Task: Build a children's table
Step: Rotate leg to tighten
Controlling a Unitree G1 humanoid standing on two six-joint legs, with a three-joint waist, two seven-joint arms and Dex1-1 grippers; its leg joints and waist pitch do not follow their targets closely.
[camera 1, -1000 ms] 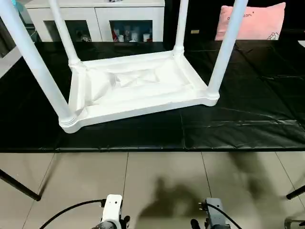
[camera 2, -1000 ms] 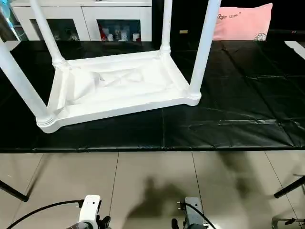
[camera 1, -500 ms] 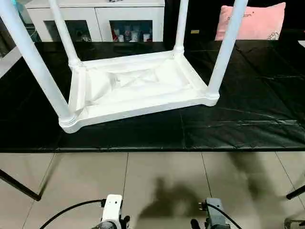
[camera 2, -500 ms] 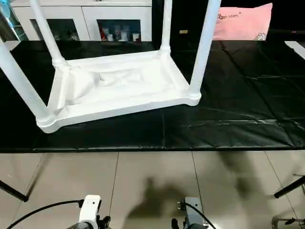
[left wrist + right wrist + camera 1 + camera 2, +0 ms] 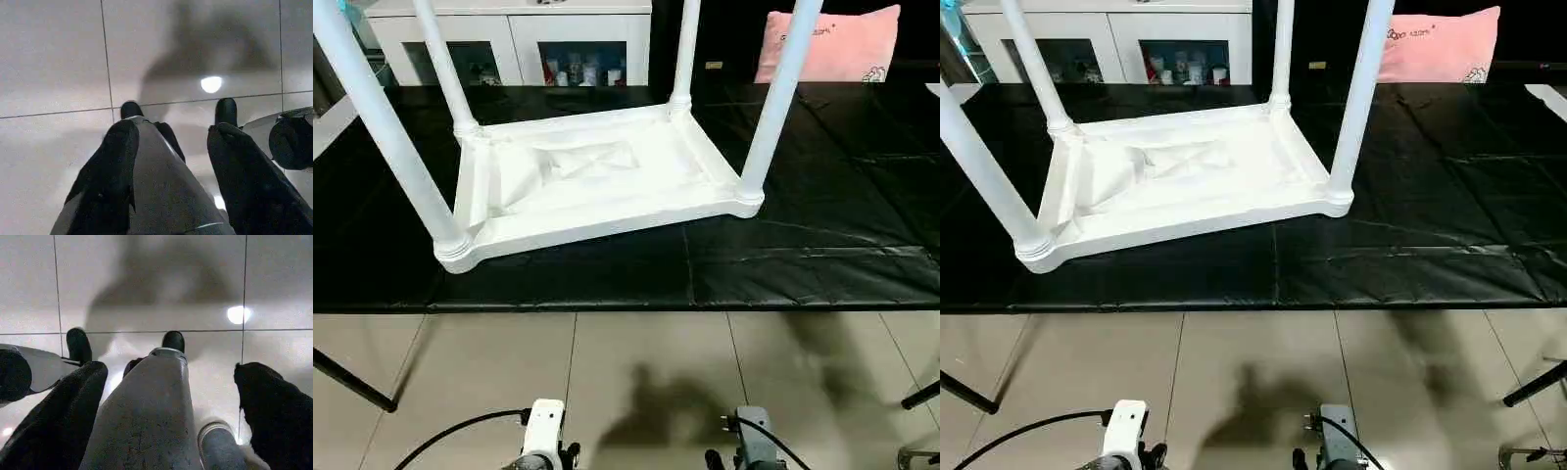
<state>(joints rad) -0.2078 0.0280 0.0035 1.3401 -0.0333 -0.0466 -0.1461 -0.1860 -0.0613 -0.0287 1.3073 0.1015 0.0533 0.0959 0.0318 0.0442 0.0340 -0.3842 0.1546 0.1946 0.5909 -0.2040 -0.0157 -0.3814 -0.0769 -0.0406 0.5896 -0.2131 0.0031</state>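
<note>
Black-covered worktable: across the middle band of the frame, standing on pale tiled floor (image 5: 646,372).

Children's table (image 5: 592,181): upside down on the worktable, centre-left; white tabletop face down, ribbed underside up, four white legs (image 5: 773,108) standing in the corner sockets.

White glass-door cabinet (image 5: 509,39): upper left, behind the worktable.

Pink pillow (image 5: 832,44): upper right.

Left gripper (image 5: 171,147): over the tiles, fingers moderately apart, holding nothing.

Right gripper (image 5: 171,396): over the tiles, fingers spread wide, holding nothing.
</note>
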